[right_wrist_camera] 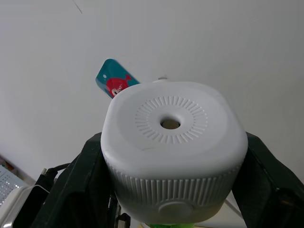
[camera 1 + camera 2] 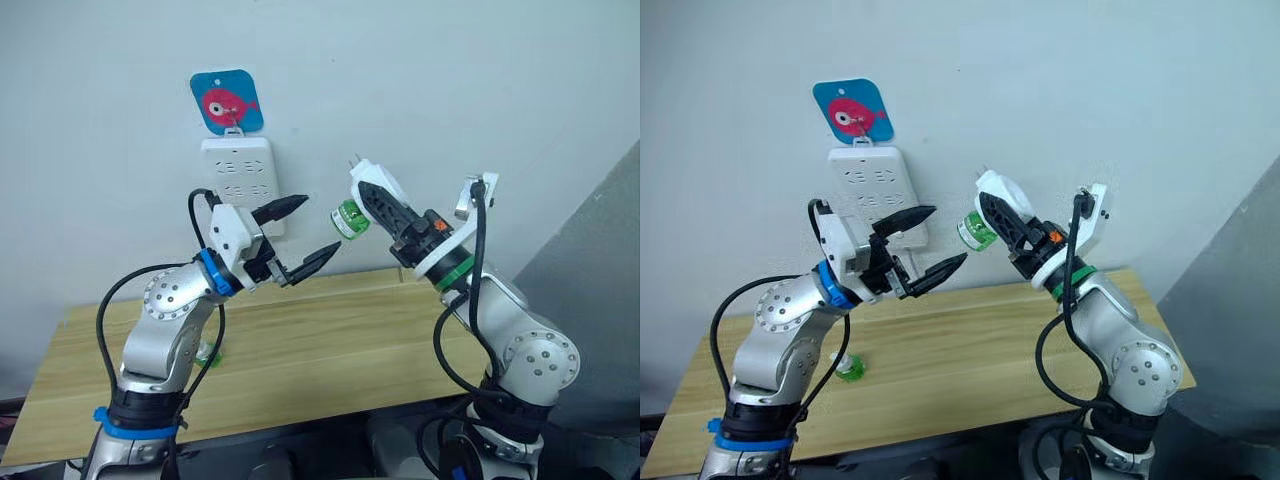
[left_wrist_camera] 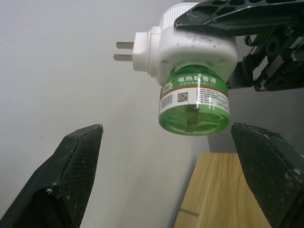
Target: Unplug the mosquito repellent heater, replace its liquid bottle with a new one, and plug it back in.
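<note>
I have the mosquito repellent heater [image 2: 372, 188] clamped in my right gripper [image 2: 385, 205], its two black fingers closed on the white body, held up in the air in front of the wall and well above the wooden table [image 2: 330, 350]. The unit is unplugged: its prongs point up and toward the wall, and the green liquid bottle [image 2: 347, 220] sticks out of the other end, aimed toward my left arm. My left gripper [image 2: 308, 232] is spread wide and holds nothing, just short of the bottle with the bottle's long axis pointing into the gap between the jaws, so the left arm is the one placed to take the bottle. The left wrist view shows the bottle [image 3: 194, 107] between the two fingertips but apart from both, with its printed label and the prongs; the right wrist view gives me the heater's vent face instead. A small green thing on the table by my left arm [image 2: 848, 368] may be another bottle; I can't be sure. The power strip [image 2: 238, 178] hangs on the wall behind.
</note>
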`<state>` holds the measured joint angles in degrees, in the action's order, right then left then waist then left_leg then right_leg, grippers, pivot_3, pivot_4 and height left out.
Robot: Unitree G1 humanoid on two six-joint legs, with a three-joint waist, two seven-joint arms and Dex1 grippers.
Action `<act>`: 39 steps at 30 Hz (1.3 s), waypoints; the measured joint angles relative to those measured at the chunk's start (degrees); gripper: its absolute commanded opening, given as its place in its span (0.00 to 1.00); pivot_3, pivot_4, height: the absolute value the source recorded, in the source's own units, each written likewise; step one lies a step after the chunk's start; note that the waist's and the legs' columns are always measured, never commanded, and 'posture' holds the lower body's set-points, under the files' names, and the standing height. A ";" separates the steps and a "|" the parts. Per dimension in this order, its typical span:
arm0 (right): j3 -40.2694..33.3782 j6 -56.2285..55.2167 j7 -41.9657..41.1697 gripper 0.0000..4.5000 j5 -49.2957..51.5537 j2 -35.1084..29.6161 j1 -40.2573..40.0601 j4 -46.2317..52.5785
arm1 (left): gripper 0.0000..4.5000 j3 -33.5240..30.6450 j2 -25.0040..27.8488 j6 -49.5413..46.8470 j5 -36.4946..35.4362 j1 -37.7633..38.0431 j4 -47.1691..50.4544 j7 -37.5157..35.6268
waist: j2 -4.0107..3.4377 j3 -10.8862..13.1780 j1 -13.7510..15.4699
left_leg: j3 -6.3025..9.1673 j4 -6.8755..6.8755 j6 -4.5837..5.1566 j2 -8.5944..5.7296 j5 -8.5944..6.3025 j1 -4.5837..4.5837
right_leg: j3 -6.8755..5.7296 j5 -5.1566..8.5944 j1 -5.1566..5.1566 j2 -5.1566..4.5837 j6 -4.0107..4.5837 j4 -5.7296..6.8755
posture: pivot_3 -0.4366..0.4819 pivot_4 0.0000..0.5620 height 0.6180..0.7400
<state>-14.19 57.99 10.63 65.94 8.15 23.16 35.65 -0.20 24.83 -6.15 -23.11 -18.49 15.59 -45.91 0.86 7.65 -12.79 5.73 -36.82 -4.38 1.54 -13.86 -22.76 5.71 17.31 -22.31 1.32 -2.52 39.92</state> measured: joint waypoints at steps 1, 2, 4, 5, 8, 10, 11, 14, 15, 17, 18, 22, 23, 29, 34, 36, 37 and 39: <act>0.33 -0.47 0.67 0.66 0.70 -0.04 -0.07 0.00 | 1.00 0.43 -0.46 0.45 0.19 -0.02 -0.05 0.04 | 0.00 0.00 -0.08 | 0.01 0.00 0.00 0.00 0.00 -0.01 | -0.01 0.00 0.00 0.00 0.00 0.00 | 0.20 0.11 1.00; 0.79 -1.18 1.16 0.66 1.16 -0.11 -0.26 0.00 | 1.00 0.99 -0.71 0.63 0.42 -0.06 -0.06 0.12 | -0.01 -0.04 -0.25 | 0.01 0.00 0.00 0.01 0.00 -0.01 | -0.01 0.00 0.00 0.00 0.00 -0.01 | 0.20 0.10 1.00; 2.03 -2.66 2.48 0.66 2.58 -0.26 -1.21 -0.01 | 1.00 1.84 -1.47 1.06 0.78 -0.06 -0.06 0.20 | -0.07 -0.10 -0.44 | 0.02 0.01 0.00 0.00 0.00 -0.03 | -0.02 0.00 0.00 0.00 0.00 -0.01 | 0.20 0.10 1.00; 2.49 -2.97 2.95 0.66 3.02 -0.35 -1.58 -0.01 | 1.00 2.28 -1.59 1.28 0.90 -0.06 -0.05 0.20 | -0.08 -0.11 -0.54 | 0.03 0.00 0.00 0.00 0.00 -0.03 | -0.02 0.00 0.00 0.00 0.00 -0.01 | 0.20 0.09 1.00; 3.78 -4.86 4.55 0.66 4.15 -1.16 -2.23 -0.01 | 1.00 2.77 -2.04 1.61 1.28 -0.01 -0.03 0.30 | -0.11 -0.17 -1.09 | 0.03 -0.02 0.00 0.00 0.00 -0.03 | -0.01 0.00 0.00 0.00 0.00 0.00 | 0.20 0.09 1.00; 4.70 -6.10 5.33 0.66 5.23 -1.75 -2.22 -0.01 | 1.00 3.16 -2.44 1.69 1.76 -0.01 -0.03 0.54 | -0.13 -0.21 -1.45 | 0.04 -0.01 0.00 0.00 0.00 -0.03 | -0.03 0.00 0.00 0.00 0.00 0.00 | 0.20 0.08 1.00; 4.99 -6.55 5.82 0.66 5.62 -2.03 -2.22 -0.01 | 1.00 3.40 -2.72 1.74 1.92 -0.01 -0.03 0.73 | -0.13 -0.22 -1.55 | 0.05 0.00 0.00 0.00 0.00 -0.03 | -0.03 0.00 0.00 0.01 0.00 0.00 | 0.20 0.08 1.00; 5.82 -8.13 7.21 0.66 7.04 -2.94 -2.22 -0.08 | 1.00 3.53 -3.59 2.18 2.60 -0.07 -0.04 1.58 | -0.13 -0.22 -1.62 | 0.05 0.00 0.00 0.00 0.00 -0.03 | -0.03 0.00 0.00 0.01 0.00 0.00 | 0.20 0.08 1.00; 6.31 -8.82 7.59 0.66 7.53 -3.12 -2.21 -0.09 | 1.00 3.75 -3.85 2.60 2.89 -0.08 -0.04 1.64 | -0.13 -0.22 -1.62 | 0.05 0.00 0.00 0.00 0.00 -0.03 | -0.03 0.00 0.00 0.01 0.00 0.00 | 0.20 0.08 1.00; 6.98 -9.69 8.58 0.66 8.63 -3.57 -2.20 -0.14 | 1.00 4.01 -4.30 2.96 3.07 -0.08 -0.04 1.77 | -0.13 -0.25 -1.61 | 0.05 -0.01 0.00 0.00 0.00 -0.04 | -0.02 0.00 0.00 0.01 0.00 -0.01 | 0.20 0.08 1.00; 7.20 -10.11 8.90 0.66 9.29 -3.86 -2.20 -0.16 | 1.00 4.07 -4.54 3.04 3.10 -0.08 -0.04 1.94 | -0.13 -0.26 -1.61 | 0.05 -0.01 0.00 -0.01 0.00 -0.04 | -0.02 0.00 0.00 0.01 0.00 -0.01 | 0.20 0.08 1.00; 8.52 -11.88 10.05 0.66 10.76 -5.04 -2.22 -0.44 | 1.00 4.21 -4.95 3.73 3.17 -0.14 -0.04 2.71 | -0.14 -0.32 -1.61 | 0.05 -0.01 0.00 0.00 0.00 -0.04 | -0.02 0.00 0.00 0.01 0.00 -0.01 | 0.20 0.08 1.00; 8.71 -12.15 10.25 0.66 10.93 -5.17 -2.23 -0.50 | 1.00 4.21 -4.99 3.94 3.17 -0.19 -0.04 2.74 | -0.14 -0.33 -1.61 | 0.05 -0.01 0.00 0.00 0.00 -0.04 | -0.02 0.00 0.00 0.02 0.00 0.00 | 0.20 0.08 1.00; 10.36 -14.10 10.97 0.66 12.16 -6.93 -2.51 -0.60 | 1.00 4.27 -5.53 4.35 3.03 -0.75 -0.05 2.89 | -0.15 -0.34 -1.60 | 0.05 -0.02 0.00 -0.01 0.00 -0.04 | -0.02 0.00 0.00 0.01 0.00 0.00 | 0.20 0.08 1.00; 11.89 -15.23 10.96 0.66 12.39 -8.29 -3.28 -0.60 | 0.92 4.31 -5.74 4.47 3.02 -0.81 -0.05 2.75 | -0.17 -0.36 -1.60 | 0.06 -0.03 0.00 -0.01 0.00 -0.05 | -0.03 0.00 0.01 0.02 0.00 0.00 | 0.20 0.08 1.00; 12.44 -15.57 10.96 0.66 12.43 -8.72 -3.51 -0.60 | 0.81 4.41 -6.09 4.54 3.02 -0.81 -0.05 2.74 | -0.17 -0.36 -1.59 | 0.06 -0.03 0.00 -0.01 0.00 -0.04 | -0.03 0.00 0.01 0.02 0.00 0.00 | 0.20 0.08 1.00; 12.69 -15.88 10.96 0.66 12.47 -9.01 -3.51 -0.60 | 0.75 4.47 -6.15 4.55 3.01 -0.81 -0.05 2.72 | -0.17 -0.36 -1.59 | 0.06 -0.04 0.00 -0.01 0.00 -0.04 | -0.03 0.00 0.01 0.02 0.00 0.00 | 0.20 0.08 1.00; 12.83 -16.54 10.96 0.66 12.54 -9.33 -3.51 -0.60 | 0.61 4.80 -6.14 4.56 3.04 -0.79 -0.05 2.50 | -0.17 -0.37 -1.59 | 0.07 -0.03 0.00 -0.01 0.00 -0.04 | -0.03 0.00 0.01 0.02 0.00 0.00 | 0.20 0.08 1.00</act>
<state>-1.36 41.45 21.59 78.48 -1.18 19.65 35.05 4.59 18.69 -1.59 -20.07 -19.27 15.53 -43.41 0.69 7.28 -14.38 5.79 -36.85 -4.38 1.54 -13.86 -22.80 5.68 17.31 -22.30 1.34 -2.52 39.92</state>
